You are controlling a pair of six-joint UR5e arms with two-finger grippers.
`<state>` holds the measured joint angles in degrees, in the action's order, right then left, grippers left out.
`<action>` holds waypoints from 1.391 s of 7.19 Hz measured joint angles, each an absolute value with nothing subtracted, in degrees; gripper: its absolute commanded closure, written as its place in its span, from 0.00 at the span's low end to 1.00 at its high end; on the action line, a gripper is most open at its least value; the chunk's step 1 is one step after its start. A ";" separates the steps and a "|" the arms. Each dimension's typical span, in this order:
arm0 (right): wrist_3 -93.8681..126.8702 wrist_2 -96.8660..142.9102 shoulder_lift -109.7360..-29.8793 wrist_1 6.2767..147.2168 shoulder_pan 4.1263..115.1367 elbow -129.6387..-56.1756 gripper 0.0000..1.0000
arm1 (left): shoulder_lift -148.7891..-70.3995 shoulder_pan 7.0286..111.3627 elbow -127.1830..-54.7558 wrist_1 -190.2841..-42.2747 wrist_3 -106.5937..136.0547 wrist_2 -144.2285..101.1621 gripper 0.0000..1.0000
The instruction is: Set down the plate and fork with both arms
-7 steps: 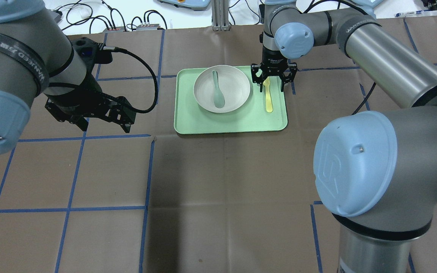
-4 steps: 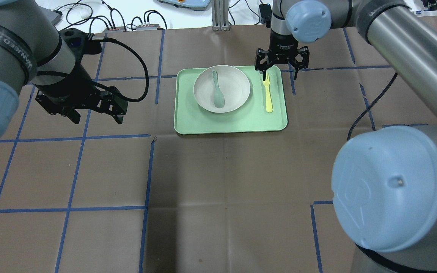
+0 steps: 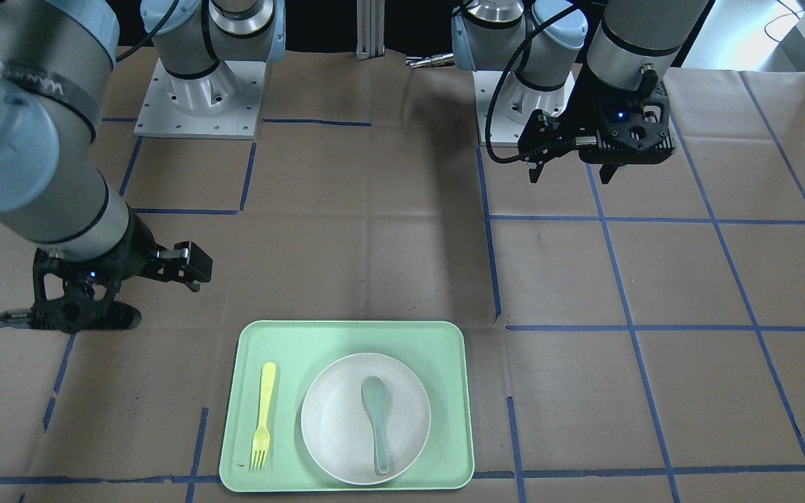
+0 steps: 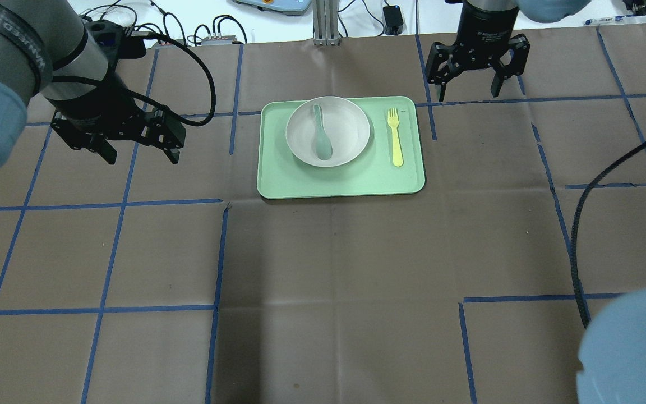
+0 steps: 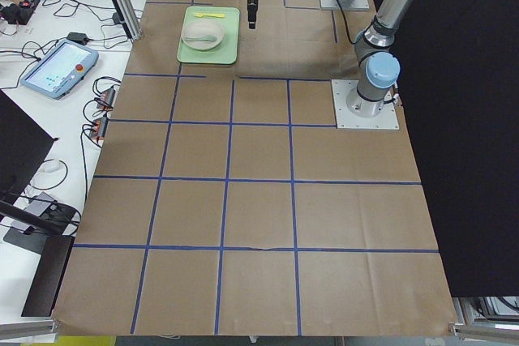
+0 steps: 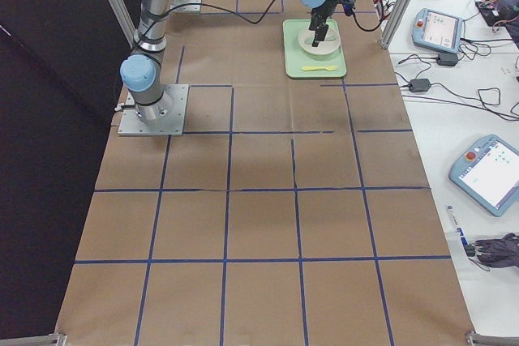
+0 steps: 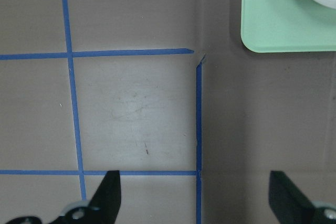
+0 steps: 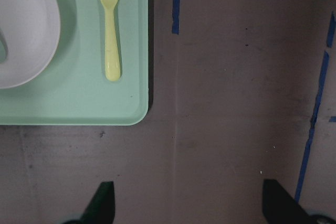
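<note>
The plate (image 4: 352, 130) is round, shallow and off-white, with no pattern on it. It sits in the tray (image 4: 340, 182), in the half towards my left arm and close to the tray's far rim. The fork (image 4: 395, 137) is small and pale yellow. It lies flat in the same tray on the side of my right arm, apart from the plate and near the tray's rim, with its prongs pointing away from my base.

A grey-green spoon (image 4: 321, 136) lies inside the plate, its bowl end towards me and its handle pointing away. The tray is pale green and rectangular, with rounded corners and a low raised rim, and it rests flat on the worktop (image 4: 328, 269), which is brown paper crossed by blue tape lines.

My left gripper (image 4: 142, 156) hangs over the worktop off the tray's left side, well apart from it, its jaws spread wide with only paper between them. My right gripper (image 4: 467, 92) hangs just beyond the tray's far right corner, also spread wide and holding nothing.

Wide brown paper runs from the tray's near rim back to my base and out to both sides. Past the tray the worktop ends at a metal post (image 4: 323, 22) and a tangle of cables (image 4: 171, 28)
</note>
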<state>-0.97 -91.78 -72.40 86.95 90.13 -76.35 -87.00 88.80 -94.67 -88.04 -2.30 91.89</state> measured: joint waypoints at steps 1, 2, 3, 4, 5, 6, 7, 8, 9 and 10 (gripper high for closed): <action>-0.99 -91.67 -77.01 87.15 89.81 -80.52 0.00 | -87.31 88.97 -94.50 -88.01 -2.22 91.74 0.00; -0.95 -91.43 -81.35 87.36 89.55 -84.36 0.00 | -87.69 89.25 -94.13 -87.99 -2.17 91.59 0.00; -0.97 -91.17 -85.05 88.07 89.16 -87.71 0.00 | -88.30 89.98 -93.38 -87.98 -2.20 91.55 0.00; -1.02 -91.08 -88.02 89.18 88.63 -90.42 0.00 | -89.00 90.94 -92.69 -88.00 -2.25 91.58 0.00; -1.02 -90.92 -89.89 89.75 88.25 -92.14 0.00 | -89.45 91.67 -92.34 -88.03 -2.26 91.63 0.00; -0.99 -90.77 -90.76 89.98 88.20 -92.91 0.00 | -89.62 92.04 -92.42 -88.08 -2.27 91.64 0.00; -0.94 -90.67 -91.18 90.03 88.26 -93.10 0.00 | -89.53 92.20 -92.76 -88.10 -2.30 91.59 0.00; -0.83 -90.61 -91.48 90.02 88.39 -93.05 0.00 | -89.33 92.25 -93.14 -88.10 -2.30 91.53 0.00; -0.76 -90.57 -91.61 89.99 88.51 -92.95 0.00 | -89.18 92.27 -93.40 -88.13 -2.29 91.48 0.00; -0.72 -90.54 -91.63 89.95 88.55 -92.87 0.00 | -89.09 92.28 -93.53 -88.15 -2.27 91.46 0.00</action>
<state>-0.72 -90.54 -91.63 89.95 88.55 -92.87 -89.09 92.28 -93.53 -88.15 -2.27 91.46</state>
